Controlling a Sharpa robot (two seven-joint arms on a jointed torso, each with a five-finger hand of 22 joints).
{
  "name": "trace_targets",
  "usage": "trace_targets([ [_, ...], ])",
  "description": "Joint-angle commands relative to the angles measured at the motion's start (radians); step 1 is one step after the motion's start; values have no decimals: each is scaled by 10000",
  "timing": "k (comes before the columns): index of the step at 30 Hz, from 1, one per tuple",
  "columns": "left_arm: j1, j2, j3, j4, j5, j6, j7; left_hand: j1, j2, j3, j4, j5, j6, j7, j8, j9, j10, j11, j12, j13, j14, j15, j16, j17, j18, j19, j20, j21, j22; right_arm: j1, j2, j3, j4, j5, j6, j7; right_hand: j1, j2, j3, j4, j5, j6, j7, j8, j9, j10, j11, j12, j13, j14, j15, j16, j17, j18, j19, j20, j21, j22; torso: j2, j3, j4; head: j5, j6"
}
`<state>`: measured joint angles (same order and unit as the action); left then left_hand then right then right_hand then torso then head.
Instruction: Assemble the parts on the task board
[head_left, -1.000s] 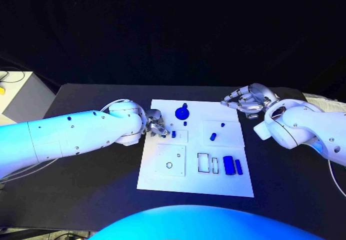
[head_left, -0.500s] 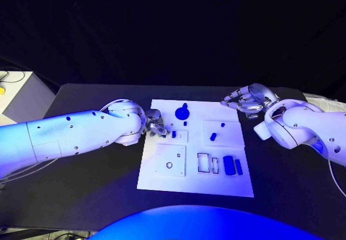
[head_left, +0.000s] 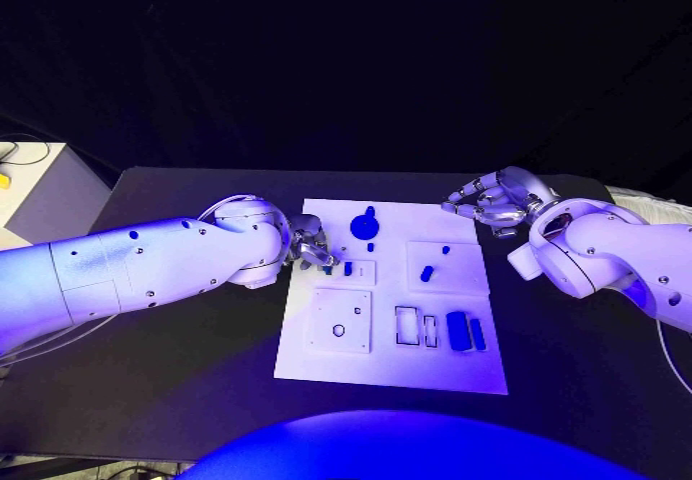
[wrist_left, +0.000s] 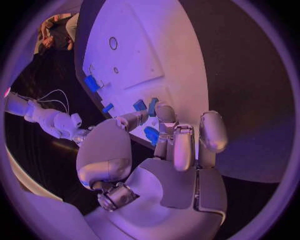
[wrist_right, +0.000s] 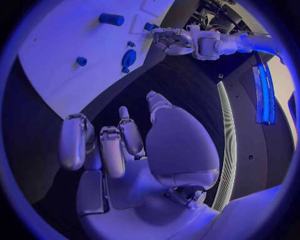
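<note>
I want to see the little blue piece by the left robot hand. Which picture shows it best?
The left wrist view: the small blue part sits large at the left robot hand fingertips. The head view shows it tiny; the right wrist view shows it distant.

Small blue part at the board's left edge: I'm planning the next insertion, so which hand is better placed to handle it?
Left. The left hand is already at that small blue part; the right hand is off the task board, beyond its far right corner.

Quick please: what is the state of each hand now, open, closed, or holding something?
Left hand: at the white board's left edge, fingers on a small blue part; whether it holds the part cannot be told.
Right hand: fingers curled in, holding nothing.
</note>
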<state>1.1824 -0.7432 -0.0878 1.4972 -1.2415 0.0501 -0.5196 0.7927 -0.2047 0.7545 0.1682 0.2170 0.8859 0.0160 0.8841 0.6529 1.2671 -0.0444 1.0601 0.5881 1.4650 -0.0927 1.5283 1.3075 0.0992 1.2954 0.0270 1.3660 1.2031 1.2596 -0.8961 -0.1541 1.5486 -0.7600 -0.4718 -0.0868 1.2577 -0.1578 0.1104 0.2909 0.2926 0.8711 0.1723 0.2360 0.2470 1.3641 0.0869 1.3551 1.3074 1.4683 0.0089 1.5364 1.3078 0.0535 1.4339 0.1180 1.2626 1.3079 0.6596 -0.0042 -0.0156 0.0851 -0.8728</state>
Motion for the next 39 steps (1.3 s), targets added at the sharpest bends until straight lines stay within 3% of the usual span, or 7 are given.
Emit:
trace_targets([
  [1, -3, 16, 10, 35, -32, 35, 10, 55, 13, -48, -2, 9, 41, 40, -19, -12, -52, -20, 21, -11, 818, -41, 15, 1714, -100, -11, 16, -41, -4, -3, 2, 1, -7, -8, 28, 98, -107, 30, -74, 12, 67, -79, -5, 40, -8, -45, 21, -3, 462, 784, 56, -47, 1860, 156, -73, -4, -41, 840, 0, -1, 2, 2, 2],
  [8, -2, 39, 19, 22, 96, 84, 9, 254, 69, -10, -31, 20, 21, 27, -11, -29, -57, -29, 20, -18, 820, -51, 17, 1721, -104, 0, 17, -39, 7, -4, 8, 1, -14, -8, 57, 91, -127, 46, -92, 9, 73, -79, -6, 45, -8, -38, 21, 5, 469, 786, 56, -43, 1868, 153, -67, -4, -32, 847, -4, 5, -4, -5, 2],
  [26, -1, 48, 19, -38, 155, 297, -10, 1437, 105, 650, -670, 64, -131, -7, 58, -110, -99, -68, -7, -77, 812, -85, -2, 1691, -99, -18, 36, -74, -15, -20, 8, -2, -24, -9, 94, 82, -134, 67, -100, 5, 85, -75, -8, 51, -6, -31, 20, 13, 475, 787, 56, -42, 1869, 155, -69, -4, -39, 844, 2, 3, -1, -16, 2],
  [39, -2, 56, 19, -13, 430, 95, 2, 2178, -14, 1943, -1586, 123, -331, 45, 224, -117, -58, -55, -70, -156, 807, -77, -19, 1668, -95, -22, 62, -66, 2, -33, 8, -3, -24, -9, 91, 89, -134, 67, -100, 5, 85, -75, -8, 51, -6, -31, 20, 13, 475, 787, 56, -42, 1869, 155, -69, -4, -39, 844, -1, 2, -4, -21, 2],
])
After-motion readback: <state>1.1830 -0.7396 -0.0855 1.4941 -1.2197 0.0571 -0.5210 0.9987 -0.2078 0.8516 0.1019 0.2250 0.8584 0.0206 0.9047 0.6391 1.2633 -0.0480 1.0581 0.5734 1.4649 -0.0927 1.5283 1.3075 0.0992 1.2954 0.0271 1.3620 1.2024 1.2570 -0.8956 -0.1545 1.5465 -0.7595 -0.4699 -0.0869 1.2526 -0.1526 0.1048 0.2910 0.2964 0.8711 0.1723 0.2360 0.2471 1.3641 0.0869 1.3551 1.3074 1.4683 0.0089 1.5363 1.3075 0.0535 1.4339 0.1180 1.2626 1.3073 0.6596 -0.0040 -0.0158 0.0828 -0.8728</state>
